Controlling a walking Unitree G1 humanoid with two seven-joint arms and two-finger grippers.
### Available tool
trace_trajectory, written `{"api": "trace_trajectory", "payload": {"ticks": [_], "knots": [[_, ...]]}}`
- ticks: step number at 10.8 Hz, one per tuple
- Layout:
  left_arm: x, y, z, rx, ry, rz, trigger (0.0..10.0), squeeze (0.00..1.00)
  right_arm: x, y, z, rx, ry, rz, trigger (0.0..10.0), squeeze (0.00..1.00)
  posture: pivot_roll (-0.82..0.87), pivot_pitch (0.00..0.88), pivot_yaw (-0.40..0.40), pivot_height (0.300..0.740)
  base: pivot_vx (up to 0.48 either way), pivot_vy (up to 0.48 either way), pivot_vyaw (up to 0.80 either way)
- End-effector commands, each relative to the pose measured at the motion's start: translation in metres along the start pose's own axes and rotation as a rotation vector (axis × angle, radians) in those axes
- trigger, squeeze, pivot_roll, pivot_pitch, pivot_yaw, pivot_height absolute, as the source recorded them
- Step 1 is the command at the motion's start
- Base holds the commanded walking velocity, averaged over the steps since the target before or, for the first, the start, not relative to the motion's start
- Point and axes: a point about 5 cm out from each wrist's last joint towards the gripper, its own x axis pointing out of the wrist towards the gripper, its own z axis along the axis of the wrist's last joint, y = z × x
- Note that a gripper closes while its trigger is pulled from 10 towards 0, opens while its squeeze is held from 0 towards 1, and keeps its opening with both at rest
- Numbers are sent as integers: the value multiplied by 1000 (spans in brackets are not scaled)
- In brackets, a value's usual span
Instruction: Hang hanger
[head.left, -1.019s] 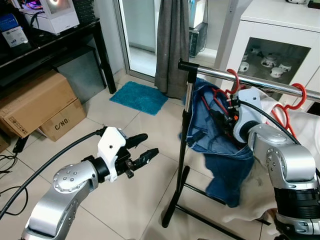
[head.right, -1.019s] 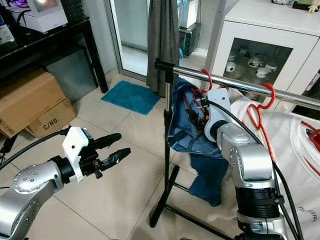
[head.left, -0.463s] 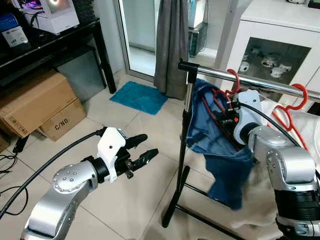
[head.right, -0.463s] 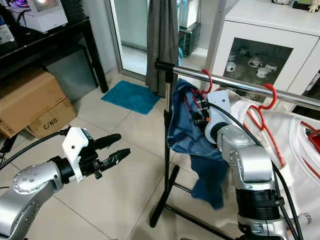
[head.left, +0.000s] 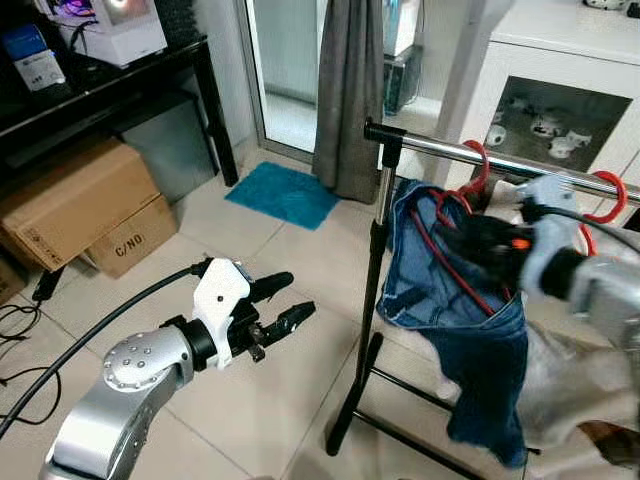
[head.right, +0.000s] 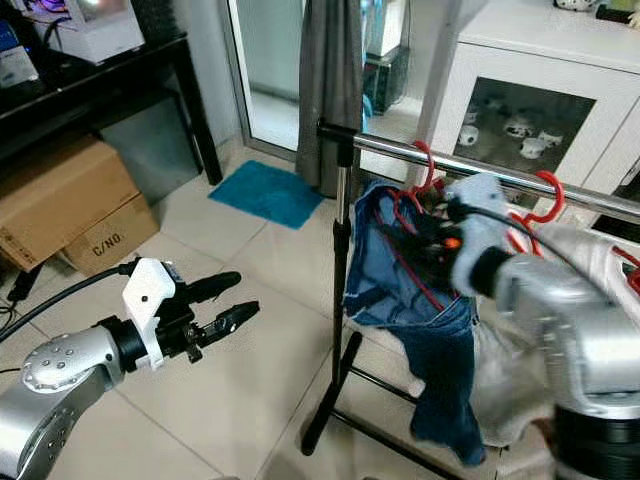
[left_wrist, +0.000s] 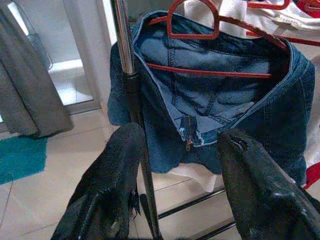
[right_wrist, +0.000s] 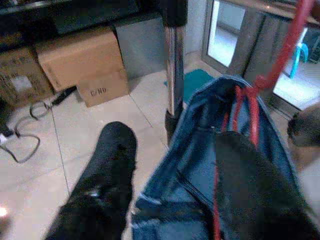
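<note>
A red hanger (head.left: 457, 268) carrying blue denim shorts (head.left: 440, 300) hangs by its hook (head.left: 482, 160) on the chrome rail (head.left: 430, 148) of a clothes rack. My right gripper (head.left: 478, 238) is blurred and right beside the hanger, just below the rail. In the right wrist view its fingers (right_wrist: 102, 175) stand wide apart, open, with the denim (right_wrist: 200, 185) and a red hanger arm (right_wrist: 252, 107) between them. My left gripper (head.left: 298, 293) is open and holds nothing, over the floor to the left of the rack pole. In the left wrist view it faces the shorts (left_wrist: 215, 100) and hanger (left_wrist: 210, 72).
The rack's upright pole (head.left: 372, 300) and black foot stand between my arms. A second red hanger (head.left: 605, 185) with a white garment hangs further right. Cardboard boxes (head.left: 75, 205), a black desk (head.left: 110, 90), a teal mat (head.left: 285, 195), a grey curtain (head.left: 350, 90) and a white cabinet (head.left: 545, 110) surround the tiled floor.
My right arm has shifted and turned a little beside the hanger and is now blurred. The shorts have shifted and hang longer. The left arm has held its place.
</note>
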Motion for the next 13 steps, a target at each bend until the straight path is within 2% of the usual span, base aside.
{"api": "trace_trajectory", "payload": {"ticks": [1,2,3,4,7,9,11,12,13], "knots": [[-1,0,1,-1,1,-7,10000,0,-1,3,1,-27,24,14,10000,1000,-19,0,62,740,0,0,0],[0,0,1,-1,1,-10,10000,0,0,-1,-1,-40,45,-25,10000,1000,-19,0,62,740,0,0,0],[2,0,2,-1,-1,-14,10000,0,10,-8,-4,-25,56,-122,10000,996,-22,0,65,740,0,0,0],[2,-1,2,-1,-3,-16,10000,0,18,-9,-7,14,54,-134,10000,0,-20,0,65,740,0,0,0],[3,-1,2,-2,-7,-18,10000,0,42,-5,-20,116,50,-92,10000,0,-17,0,63,740,0,0,0],[3,-1,2,-2,-8,-15,10000,0,56,-15,-28,89,76,-203,10000,0,-12,0,58,740,0,0,0],[3,-1,2,-2,-8,-14,10000,0,64,-19,-27,96,66,-259,10000,0,-12,0,58,740,0,0,0],[4,-1,2,-2,-8,-14,10000,0,67,-18,-22,112,40,-269,5765,0,-14,0,58,740,0,0,0],[4,-1,2,-2,-8,-16,10000,0,69,-18,-19,122,12,-276,2157,0,-15,0,59,740,0,0,0]]}}
